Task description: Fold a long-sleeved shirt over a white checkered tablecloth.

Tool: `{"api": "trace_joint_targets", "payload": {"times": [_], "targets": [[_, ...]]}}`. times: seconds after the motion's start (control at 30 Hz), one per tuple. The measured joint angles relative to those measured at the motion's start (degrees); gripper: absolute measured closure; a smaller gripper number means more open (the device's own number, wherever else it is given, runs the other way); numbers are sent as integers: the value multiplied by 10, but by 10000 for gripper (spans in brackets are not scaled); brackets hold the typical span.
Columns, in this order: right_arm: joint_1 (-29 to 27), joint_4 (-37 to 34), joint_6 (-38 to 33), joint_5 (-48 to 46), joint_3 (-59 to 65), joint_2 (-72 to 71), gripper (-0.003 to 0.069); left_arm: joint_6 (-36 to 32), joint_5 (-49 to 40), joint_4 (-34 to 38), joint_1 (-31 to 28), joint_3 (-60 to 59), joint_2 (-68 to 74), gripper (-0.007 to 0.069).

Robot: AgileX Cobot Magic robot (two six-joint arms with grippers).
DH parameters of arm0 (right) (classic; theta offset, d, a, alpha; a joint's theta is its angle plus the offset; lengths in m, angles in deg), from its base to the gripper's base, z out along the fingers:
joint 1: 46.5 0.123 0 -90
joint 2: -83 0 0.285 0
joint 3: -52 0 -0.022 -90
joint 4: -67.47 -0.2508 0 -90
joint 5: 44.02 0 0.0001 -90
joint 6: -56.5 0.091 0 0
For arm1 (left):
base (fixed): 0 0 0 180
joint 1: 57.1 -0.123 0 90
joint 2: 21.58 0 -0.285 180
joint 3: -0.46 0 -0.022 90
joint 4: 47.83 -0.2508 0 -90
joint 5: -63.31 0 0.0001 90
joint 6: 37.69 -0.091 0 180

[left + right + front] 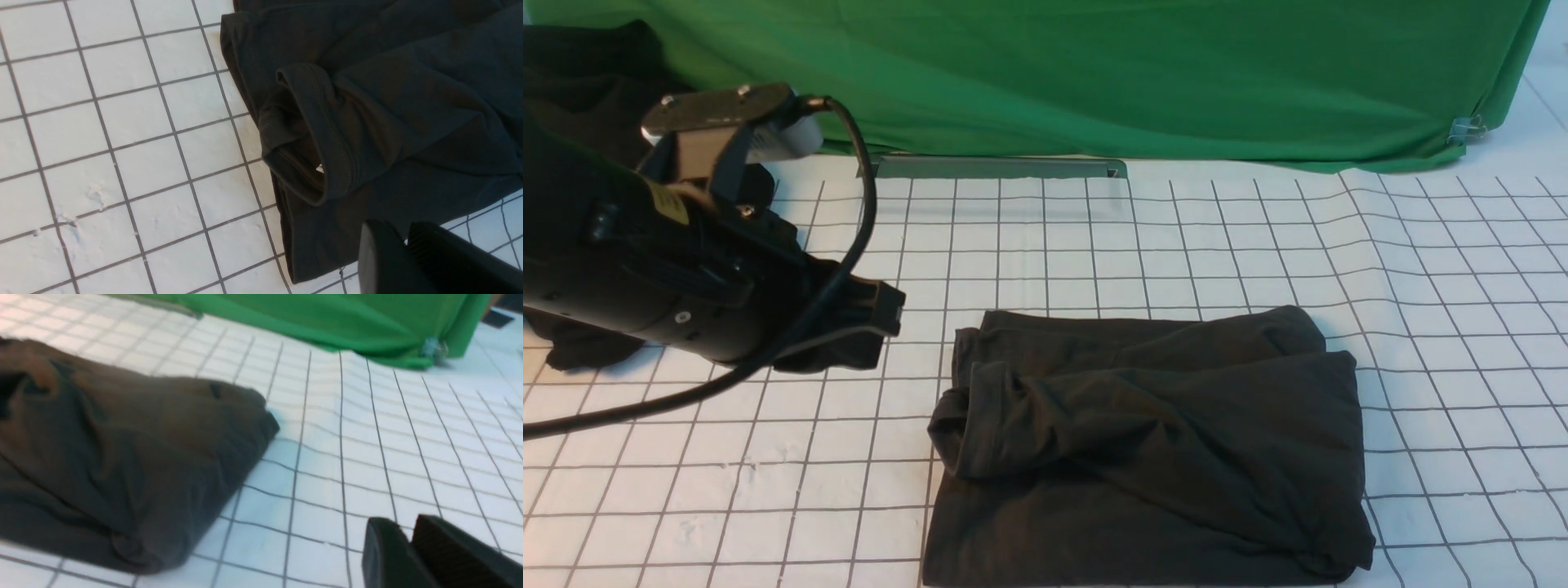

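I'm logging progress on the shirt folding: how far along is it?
Done: the shirt lies as a compact folded rectangle on the checkered tablecloth, sleeves tucked in. In hand: nothing. The left gripper and right gripper are both clear of the fabric, jaws nearly together and holding nothing. Left: at most some tidying, since the collar edge sits loose and rumpled on the robot's left side.

light: bright, even | shadows: soft | right wrist view: blurred
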Motion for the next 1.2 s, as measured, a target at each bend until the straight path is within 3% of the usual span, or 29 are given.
{"api": "trace_joint_targets", "payload": {"times": [0.2, 0.33, 0.47, 0.67, 0.97, 1.2], "targets": [[-11, 31, 0, 14, 17, 0, 545, 0, 8, 0, 0, 0, -21, 550], [-11, 33, 0, 39, 19, -1, 533, 0, 21, 0, 0, -1, -84, 614], [-11, 33, 0, 43, 19, -1, 524, -12, 37, 0, 0, -16, -171, 629], [-11, 33, 0, 44, 19, -1, 511, -35, 122, 0, 0, -145, -328, 630], [-11, 33, 0, 46, 19, -1, 484, -37, 339, 32, 0, -384, -576, 629], [-11, 33, 0, 48, 19, -1, 473, -36, 371, 34, 0, -441, -631, 627]]}}
